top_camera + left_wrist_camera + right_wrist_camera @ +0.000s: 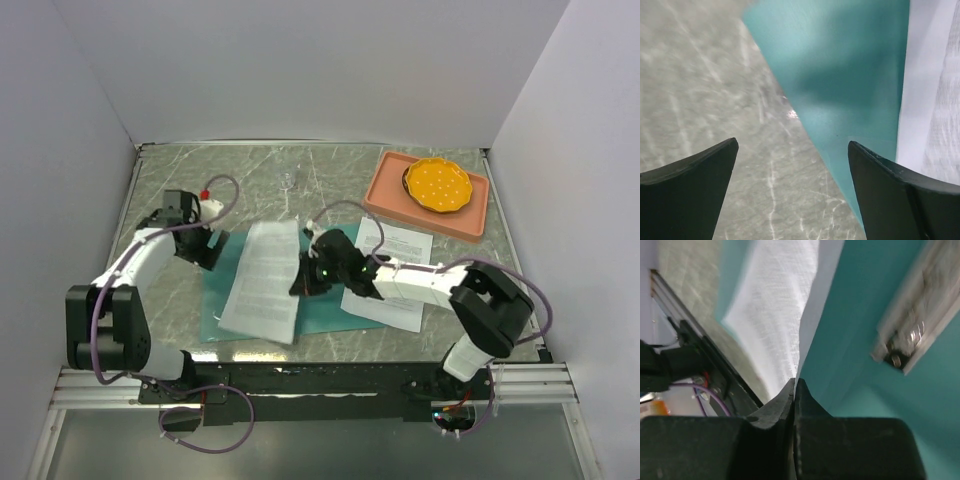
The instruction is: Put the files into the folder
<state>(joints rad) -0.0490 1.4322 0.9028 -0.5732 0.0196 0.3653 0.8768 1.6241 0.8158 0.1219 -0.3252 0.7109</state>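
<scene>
So the folder (325,312) was lying open and flat on the marble table (330,175), roughly in the middle, between the two arms. One of the files (262,285) sat on top of its left half, a white sheet packed with text, running a bit past the folder's near edge.

The right gripper (303,280) had that sheet by its right edge. In the right wrist view the fingers (770,412) were squeezed tight together, with the paper's edge (812,325) pinched between the tips and curling upward. The folder's teal inside (855,350) and its metal clip (917,315) were right next to them.

The other sheet (400,243) was lying flat across the folder's right edge, partly under the right arm.

The left gripper (207,252) was over by the folder's far-left corner. Its fingers (690,190) were spread wide with nothing in them, straddling the folder's edge (850,75): one finger over bare marble, the other over the teal. I couldn't tell whether they were actually touching down.

There was also a salmon-pink tray (385,200) back in the far right corner with an orange plate (438,185) on it (well away from everything else).
</scene>
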